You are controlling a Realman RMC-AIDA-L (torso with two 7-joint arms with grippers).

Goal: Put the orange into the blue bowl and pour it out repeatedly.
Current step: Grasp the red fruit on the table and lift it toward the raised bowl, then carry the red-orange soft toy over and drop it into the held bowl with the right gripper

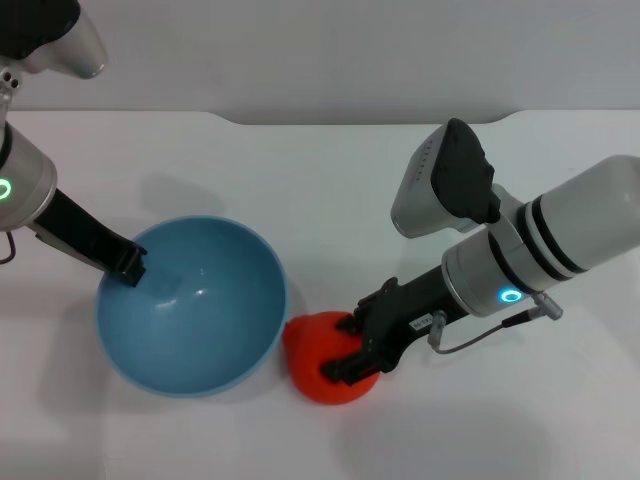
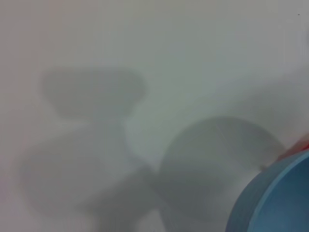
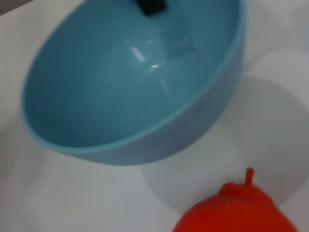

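The light-blue bowl (image 1: 200, 310) is empty and tilted, its opening facing the right arm. My left gripper (image 1: 130, 268) is shut on its far-left rim; a black fingertip (image 3: 152, 6) shows on that rim in the right wrist view. The bowl also shows in the left wrist view (image 2: 275, 203) and the right wrist view (image 3: 135, 87). The orange (image 1: 312, 352) sits just right of the bowl, touching or nearly touching its side. My right gripper (image 1: 350, 348) is part open around the orange, with one black finger on each side. The orange's stem nub shows in the right wrist view (image 3: 241, 208).
The white table (image 1: 320, 180) stretches all around, and its far edge meets a grey wall. The bowl casts a round shadow (image 2: 217, 164) on the table beneath it. No other objects are in view.
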